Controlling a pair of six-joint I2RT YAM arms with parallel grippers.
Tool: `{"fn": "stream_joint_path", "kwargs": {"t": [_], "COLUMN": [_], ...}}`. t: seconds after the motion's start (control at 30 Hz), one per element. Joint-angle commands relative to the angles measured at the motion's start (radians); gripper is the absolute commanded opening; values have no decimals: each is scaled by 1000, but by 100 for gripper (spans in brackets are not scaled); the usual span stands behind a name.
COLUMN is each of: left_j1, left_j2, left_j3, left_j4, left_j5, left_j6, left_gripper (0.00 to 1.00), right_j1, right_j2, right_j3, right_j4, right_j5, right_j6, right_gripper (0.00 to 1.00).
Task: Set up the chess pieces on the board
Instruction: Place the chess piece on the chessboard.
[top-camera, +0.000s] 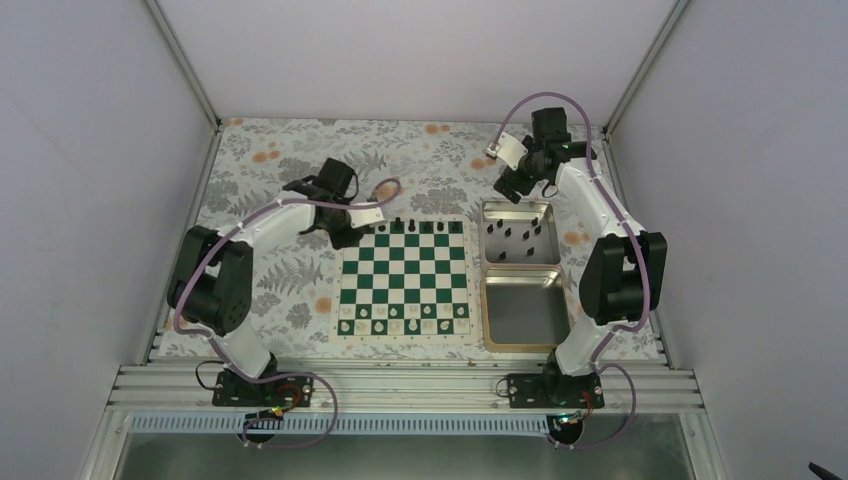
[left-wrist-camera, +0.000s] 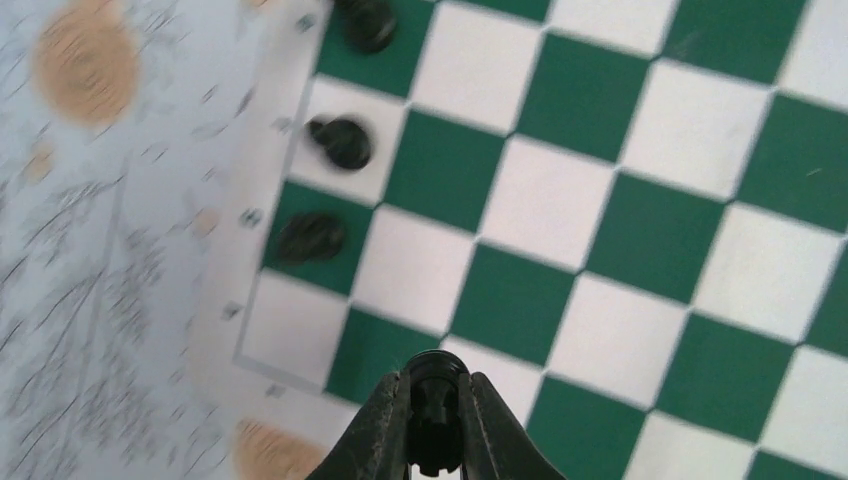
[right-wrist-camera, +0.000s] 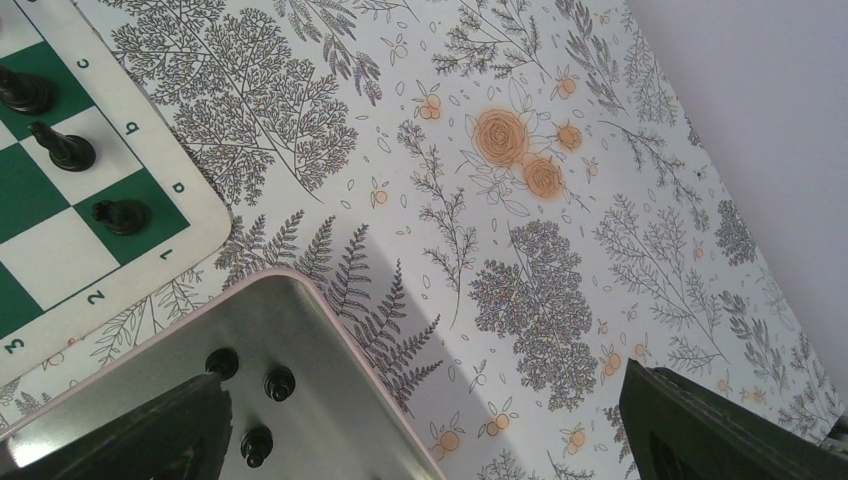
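The green and white board (top-camera: 403, 280) lies mid-table. Several black chess pieces (top-camera: 428, 227) stand along its far row, and more lie in the far tin (top-camera: 492, 218). At the board's far left corner, my left gripper (top-camera: 350, 236) is shut on a black chess piece (left-wrist-camera: 436, 398). In the left wrist view that gripper (left-wrist-camera: 436, 385) holds it just above the board (left-wrist-camera: 600, 200), by the corner squares, with three black pieces (left-wrist-camera: 343, 141) further along the edge row. My right gripper (top-camera: 510, 186) hangs wide open and empty over the tin's far corner (right-wrist-camera: 300, 330).
Small white pieces (top-camera: 405, 326) line the board's near row. A second, empty tin (top-camera: 527, 312) sits right of the board, nearer the arms. In the right wrist view, three black pieces (right-wrist-camera: 279, 383) lie in the tin, and three more (right-wrist-camera: 120, 216) stand on the board's corner (right-wrist-camera: 190, 200).
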Motion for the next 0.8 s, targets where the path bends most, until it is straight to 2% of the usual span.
{"fn": "stream_joint_path", "kwargs": {"t": [0.0,0.17,0.5,0.77], "left_j1": [102,180,180,180], "left_j2": [-27,17,136,146], "left_j3": [3,86,138,120], "left_j4": [-24,-33,-17,12], "left_j5": [-28,1,73,79], "left_j6": [34,57,50,46], "left_gripper": [11,11,11,11], "right_j1": [-9,-9,-8,-8], "right_j2": [-39,-44,-34,-31], "right_j3": [1,3,1,-1], "right_j4": [-6,-4,-7,-6], "right_j5": [-19,-28,-25,-24], "right_j6": [8,11,11,10], "right_gripper": [100,100,100,100]}}
